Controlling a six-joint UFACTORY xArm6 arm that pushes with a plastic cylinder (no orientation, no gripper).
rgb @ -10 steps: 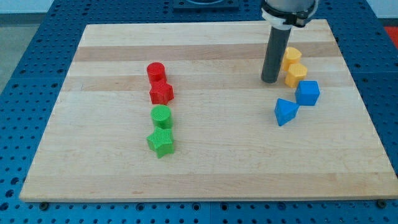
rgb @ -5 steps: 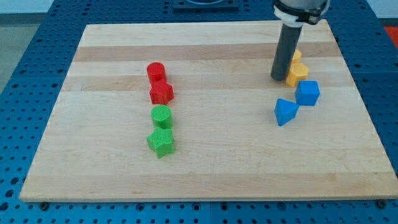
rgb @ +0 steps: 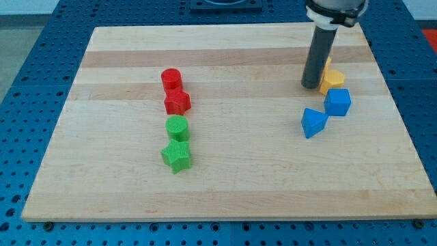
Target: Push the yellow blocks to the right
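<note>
Yellow blocks [rgb: 333,78], partly hidden behind the dark rod, sit near the wooden board's [rgb: 225,184] top-right corner; my tip [rgb: 311,86] touches their left side. It has no jaws.

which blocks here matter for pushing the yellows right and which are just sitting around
Part of the job:
- lower yellow block, just right of my tip
- upper yellow block, mostly hidden behind the rod

Just lying about:
- blue cube
- blue wedge-like block
- red cylinder
- red star-like block
- green cylinder
- green star-like block
</note>
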